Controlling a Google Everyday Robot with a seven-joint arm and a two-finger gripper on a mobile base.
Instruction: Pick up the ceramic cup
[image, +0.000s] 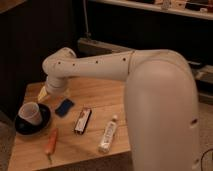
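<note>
The ceramic cup (31, 113) is small, white and tapered. It stands upright in a round black shallow dish (20, 128) at the left edge of the wooden table (95, 102). My white arm reaches across from the right. My gripper (47, 91) is at its far end, above the table's back left part, up and to the right of the cup and apart from it. The wrist hides most of the gripper.
On the table lie a blue sponge (64, 107), a dark snack bar (82, 121), a white bottle (108, 133) on its side and an orange carrot (51, 142). My bulky upper arm (165, 110) covers the right side. A dark wall and shelf stand behind.
</note>
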